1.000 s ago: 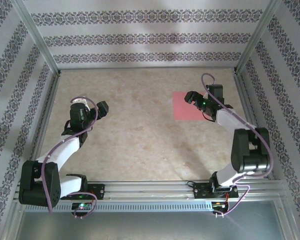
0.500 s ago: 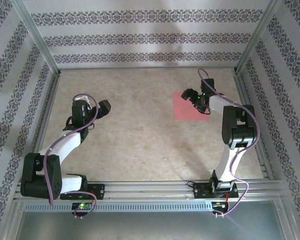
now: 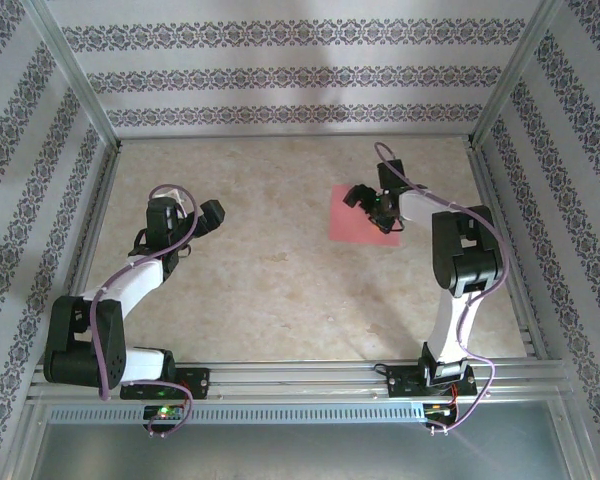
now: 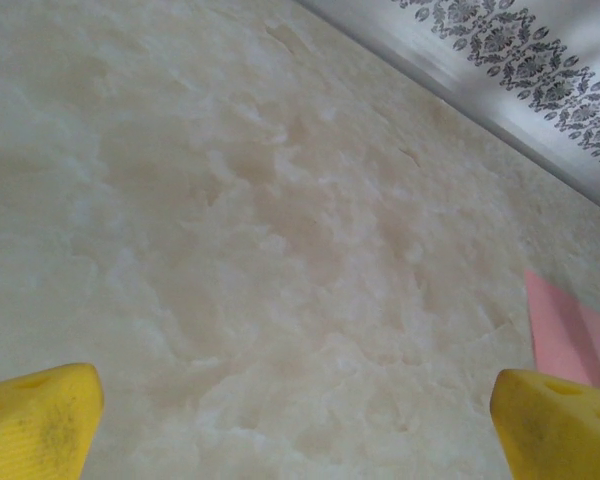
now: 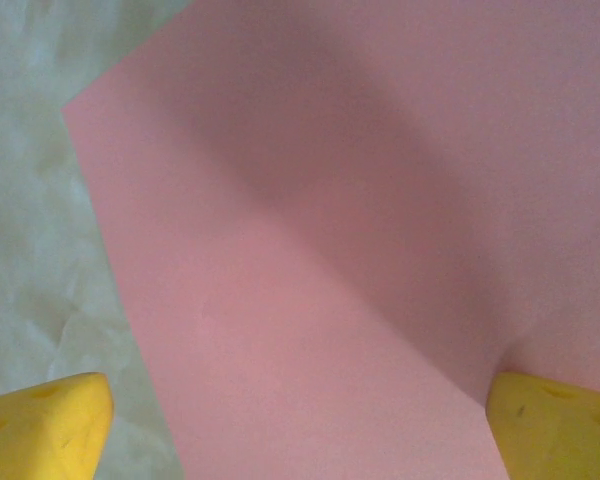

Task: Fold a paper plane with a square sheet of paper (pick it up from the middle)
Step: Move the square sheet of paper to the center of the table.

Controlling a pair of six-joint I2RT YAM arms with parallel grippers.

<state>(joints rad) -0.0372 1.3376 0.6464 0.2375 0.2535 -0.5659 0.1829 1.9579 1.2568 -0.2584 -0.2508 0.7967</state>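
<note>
Nothing clutters the worktop besides the pink sheet of paper, which lies flat on the right side of the far half. The right arm reaches over the sheet from its right edge, and its purple cable loops above the wrist, so part of the paper is hidden from the top camera. The right jaws are spread wide with nothing gripped. In the right wrist view one yellow fingertip hangs over the sheet and the other over bare worktop just past the paper's left edge. I cannot tell whether either touches down. A corner of the sheet points up and left there, and a soft shadow crosses it. The left arm sits well apart on the left side, its jaws also wide open and empty over plain worktop, with the sheet's corner showing at the right edge of the left wrist view. Patterned walls and metal posts box in three sides, and a rail runs along the near edge. Open surface lies between the two arms and beyond the sheet's far edge.
</note>
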